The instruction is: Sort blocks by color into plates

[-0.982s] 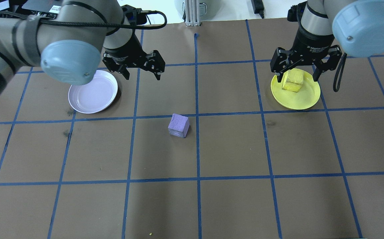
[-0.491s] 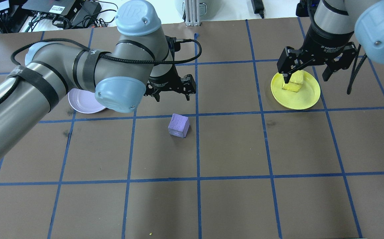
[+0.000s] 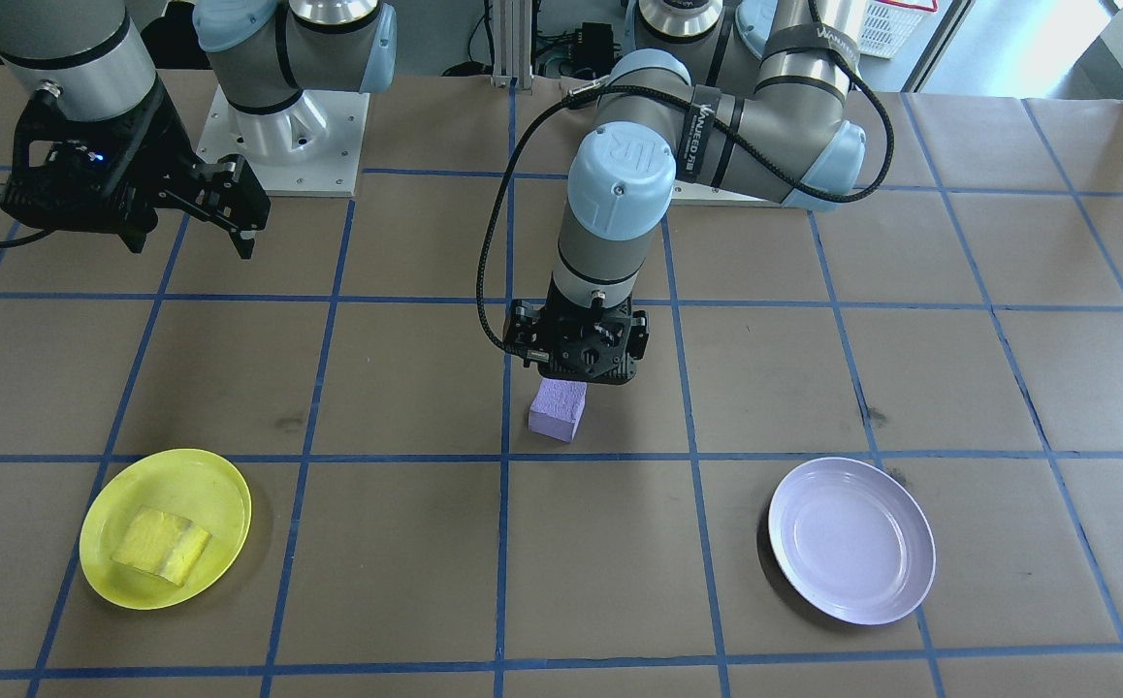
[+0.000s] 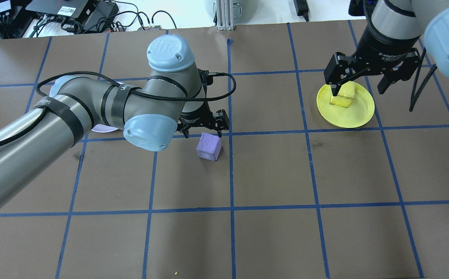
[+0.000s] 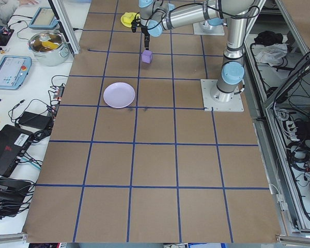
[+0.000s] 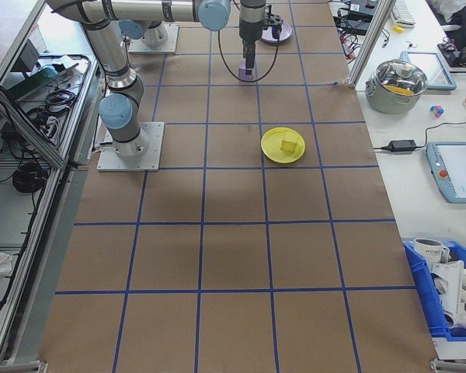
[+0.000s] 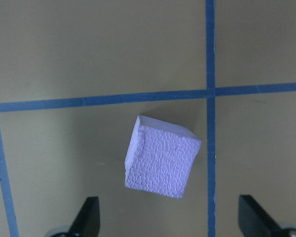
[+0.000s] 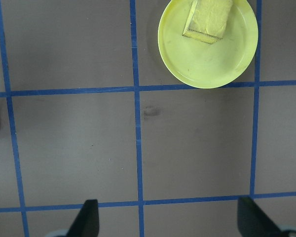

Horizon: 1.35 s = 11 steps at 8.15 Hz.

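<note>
Worktop (image 4: 271, 240): brown paper w/ blue tape grid, near squares in overhead view bare.

Purple block (image 4: 209, 146) sits on worktop at frame centre, rotated relative to grid, just below a horizontal tape line and just left of a vertical one. In L wrist view it lies centre frame, ahead of the two fingertips, not between them.

Left hand (image 4: 202, 130) hangs just above/behind purple block in overhead view; fingers spread wide, nothing in them. In front-facing view hand body covers block's far top edge. L arm enters from frame left, elbow crossing over the lavender plate (image 3: 851, 539); in overhead view only a sliver of that plate shows under the arm. Front-facing view: plate lower right, nothing on it, well apart from purple block.

Yellow plate (image 4: 358, 114) upper right in overhead view. Yellow block (image 4: 344, 97) lies on it, toward the far rim.

Right hand (image 4: 358, 87) high up, well behind yellow plate, fingers spread, yellow block well ahead of them, no contact visible. R wrist view: plate + block at top of frame, fingertips at bottom corners, wide apart.
</note>
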{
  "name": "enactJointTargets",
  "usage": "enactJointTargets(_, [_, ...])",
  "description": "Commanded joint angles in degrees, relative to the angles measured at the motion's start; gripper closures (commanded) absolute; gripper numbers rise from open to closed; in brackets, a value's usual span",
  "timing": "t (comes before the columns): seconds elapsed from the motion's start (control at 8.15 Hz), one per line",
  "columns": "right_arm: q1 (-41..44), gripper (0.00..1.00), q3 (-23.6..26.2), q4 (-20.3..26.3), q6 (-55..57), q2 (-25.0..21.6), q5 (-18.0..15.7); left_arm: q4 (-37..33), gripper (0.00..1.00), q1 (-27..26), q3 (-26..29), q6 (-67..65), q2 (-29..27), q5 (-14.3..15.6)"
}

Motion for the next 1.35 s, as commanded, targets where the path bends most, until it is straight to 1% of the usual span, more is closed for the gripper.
enactJointTargets(0.0, [0.0, 0.0, 0.1, -0.2, -0.5, 0.1, 0.0, 5.7, 0.0, -0.2, -0.4, -0.1, -6.1, 0.0])
enactJointTargets(0.12, [0.0, 0.0, 0.1, 0.1, -0.5, 0.1, 0.0, 8.7, 0.0, -0.2, -0.6, 0.1, -7.0, 0.0])
enactJointTargets(0.86, [0.0, 0.0, 0.9, 0.4, -0.6, -0.3, 0.3, 8.3, 0.0, -0.4, -0.9, -0.3, -7.7, 0.1])
enactJointTargets(0.98, [0.0, 0.0, 0.9, 0.4, -0.6, -0.4, 1.1, 8.2, 0.0, -0.6, -1.5, -0.3, -7.7, 0.1])
enactJointTargets(1.1, [0.0, 0.0, 0.9, 0.2, -0.7, -0.2, 3.0, 8.2, 0.0, -1.0, -2.6, -0.3, -7.7, 0.2])
enactJointTargets(1.23, [0.0, 0.0, 1.0, 0.1, -0.8, -0.2, 3.1, 8.2, 0.0, -1.1, -2.7, -0.3, -7.7, 0.2])
